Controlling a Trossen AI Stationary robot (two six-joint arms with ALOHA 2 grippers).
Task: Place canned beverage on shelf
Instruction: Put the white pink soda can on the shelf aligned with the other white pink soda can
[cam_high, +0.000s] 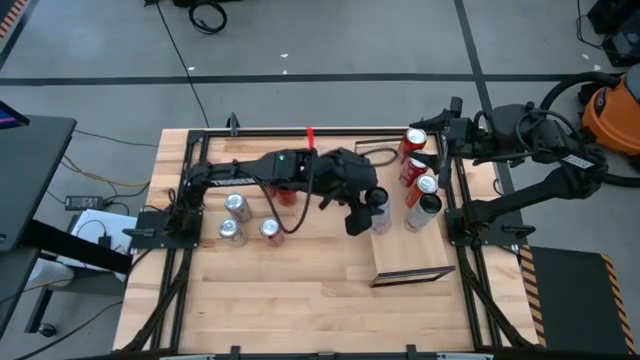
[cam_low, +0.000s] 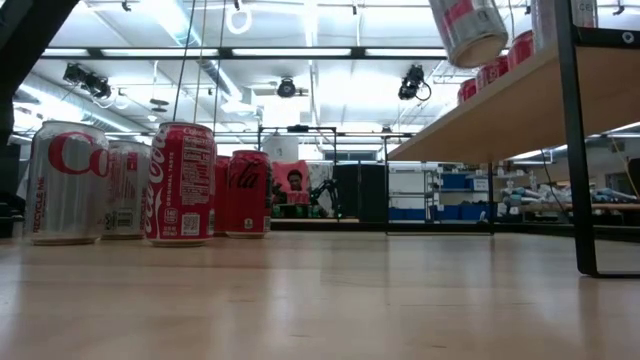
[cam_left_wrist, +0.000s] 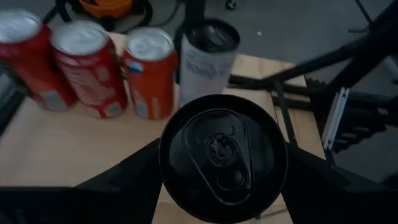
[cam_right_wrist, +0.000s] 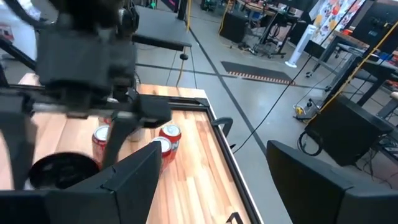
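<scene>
Fingers of the left gripper (cam_high: 371, 212) clamp a dark-topped can (cam_left_wrist: 222, 155) upright above the shelf's (cam_high: 410, 262) left edge, likely for lowering beside four cans (cam_high: 420, 180); the right gripper (cam_high: 425, 121) waits open, empty, at the table's far right corner.

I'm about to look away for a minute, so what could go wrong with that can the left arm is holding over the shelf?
1. The left end effector holds a dark-topped can close to the cans already on the shelf; the nearest can could get knocked over.
2. The held can sits near the shelf's edge, so a slightly off release might tip it onto the table.
</scene>
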